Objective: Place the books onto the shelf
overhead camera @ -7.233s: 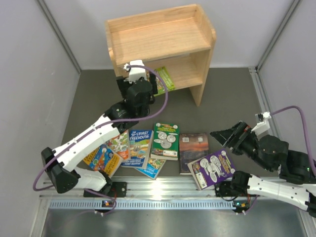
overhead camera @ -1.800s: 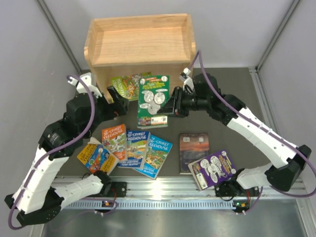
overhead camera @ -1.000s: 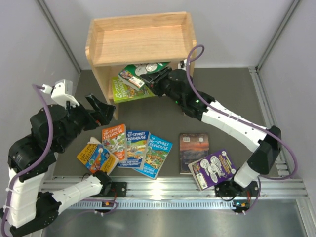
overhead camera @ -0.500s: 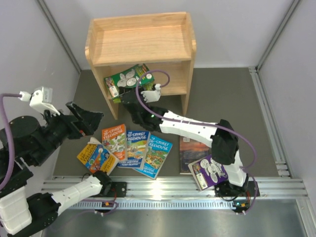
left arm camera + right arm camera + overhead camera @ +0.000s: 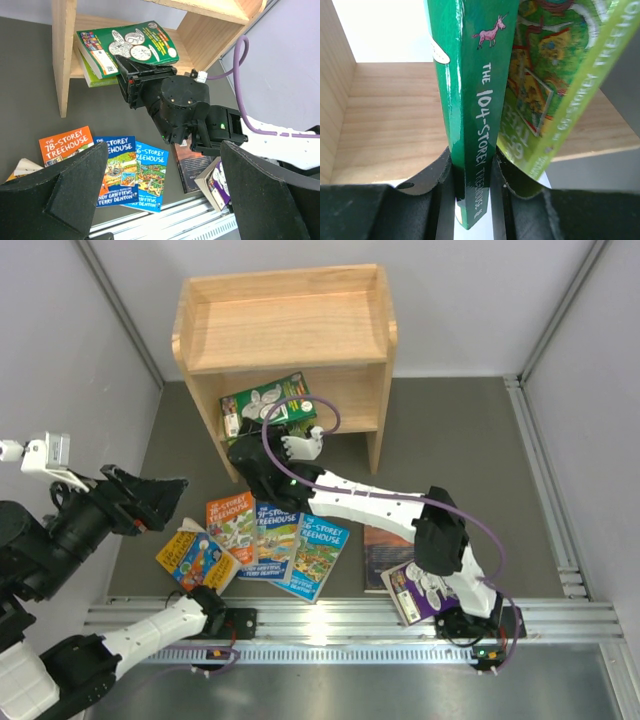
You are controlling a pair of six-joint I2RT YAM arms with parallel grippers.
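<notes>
The wooden shelf [image 5: 285,325] stands at the back of the table. My right gripper [image 5: 262,428] is shut on the spine of a dark green book [image 5: 266,400], holding it at the left end of the lower tier. In the right wrist view the spine [image 5: 470,100] sits clamped between both fingers [image 5: 440,175], next to a lime-green book [image 5: 555,85] on that tier. My left gripper [image 5: 160,495] hangs open and empty, high at the left. On the table lie an orange book [image 5: 230,525], two blue books [image 5: 272,540], a yellow one [image 5: 195,558], a dark brown one [image 5: 380,540] and a purple one [image 5: 428,585].
My right arm [image 5: 370,505] stretches low across the table over the lying books, partly covering the dark brown one. An aluminium rail [image 5: 330,625] runs along the near edge. Grey walls close in both sides.
The right gripper has carried the dark green book leftwards along the shelf front to the left end of the lower tier. The left arm has pulled back to the left and risen.
</notes>
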